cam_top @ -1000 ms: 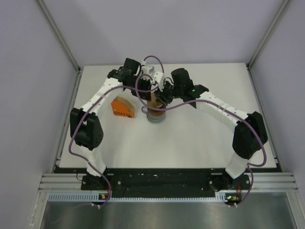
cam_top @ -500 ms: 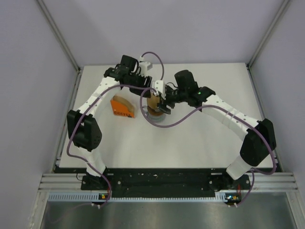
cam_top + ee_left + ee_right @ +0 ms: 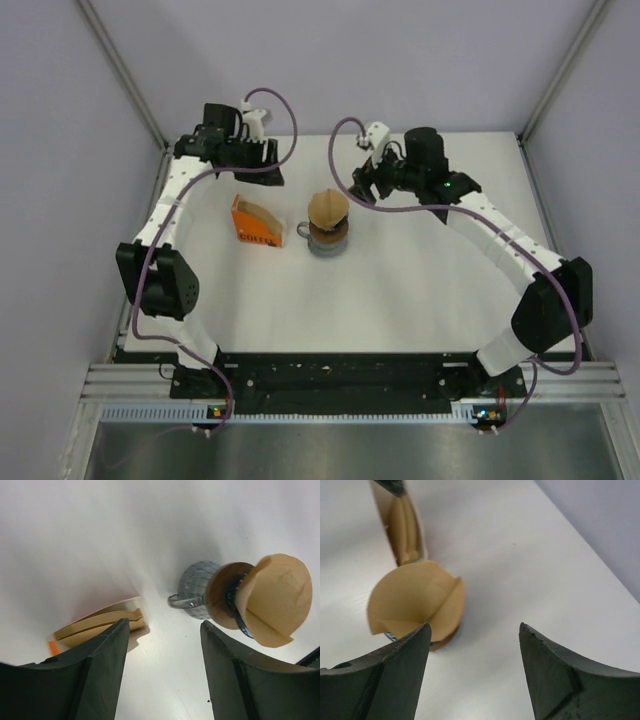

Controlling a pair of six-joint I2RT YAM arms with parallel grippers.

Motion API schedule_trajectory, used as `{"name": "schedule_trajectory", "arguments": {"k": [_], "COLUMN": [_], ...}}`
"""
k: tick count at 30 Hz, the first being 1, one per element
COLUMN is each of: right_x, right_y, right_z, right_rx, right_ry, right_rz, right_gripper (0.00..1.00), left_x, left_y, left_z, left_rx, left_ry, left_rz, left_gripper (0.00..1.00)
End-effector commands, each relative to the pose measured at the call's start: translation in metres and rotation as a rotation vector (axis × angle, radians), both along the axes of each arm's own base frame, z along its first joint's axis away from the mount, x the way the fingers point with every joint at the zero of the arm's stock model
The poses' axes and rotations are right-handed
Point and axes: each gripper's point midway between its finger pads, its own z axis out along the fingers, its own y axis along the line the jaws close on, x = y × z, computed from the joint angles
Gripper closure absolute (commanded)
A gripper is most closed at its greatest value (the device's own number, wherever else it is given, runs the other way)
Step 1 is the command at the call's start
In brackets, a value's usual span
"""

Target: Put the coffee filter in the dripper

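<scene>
The tan coffee filter [image 3: 327, 209] stands open in the blue dripper [image 3: 328, 231], which sits on a grey mug [image 3: 324, 246] at mid-table. The filter hides most of the dripper; only a brown collar and a thin blue rim show in the left wrist view [image 3: 239, 620]. The filter also shows in the left wrist view [image 3: 276, 599] and the right wrist view [image 3: 414, 600]. My left gripper [image 3: 264, 170] is open and empty, behind and left of the mug. My right gripper [image 3: 366, 186] is open and empty, behind and right of it. Neither gripper touches the filter.
An orange printed pack of filters [image 3: 256, 225] lies just left of the mug, its open end showing stacked tan filters [image 3: 102, 624]. The mug's handle [image 3: 180, 601] points toward the pack. Grey walls enclose the white table [image 3: 420, 290].
Both grippers were close around the filter on the dripper. They have let go and pulled away, the left one back and left, the right one back and right. The filter stays in the dripper.
</scene>
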Motion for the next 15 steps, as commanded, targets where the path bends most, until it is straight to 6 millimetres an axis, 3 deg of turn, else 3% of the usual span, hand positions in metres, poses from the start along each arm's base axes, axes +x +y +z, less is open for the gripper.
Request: {"name": "schedule_trajectory", "arguments": {"k": [1,5,7,12,15], "right_x": [0.035,0.056,0.06,0.051,0.04], "right_y": [-0.058,-0.125,-0.162,-0.243,-0.266], "right_z": [0.062,0.045,0.026,-0.025,-0.046], "right_rx": [0.204,0.281,0.296,0.357,0.382], "right_ry": [-0.069,-0.008,0.021,0.081,0.087], "right_rz": [-0.325,-0.596,-0.731,-0.993,-1.064], "right_gripper": [0.29,0.29,0.29,0.28,0.28], "left_x": [0.006,0.011,0.011,0.004,-0.005], "left_y": [0.044,0.103,0.133,0.207,0.239], "left_z": [0.055,0.059,0.056,0.044,0.026], "left_rx": [-0.053,0.004,0.009,0.03,0.051], "left_ry": [-0.127,-0.179,-0.179,-0.183,-0.178], "left_rz": [0.115,0.279,0.383,0.603,0.702], "left_gripper": [0.36,0.35,0.35,0.35,0.35]}}
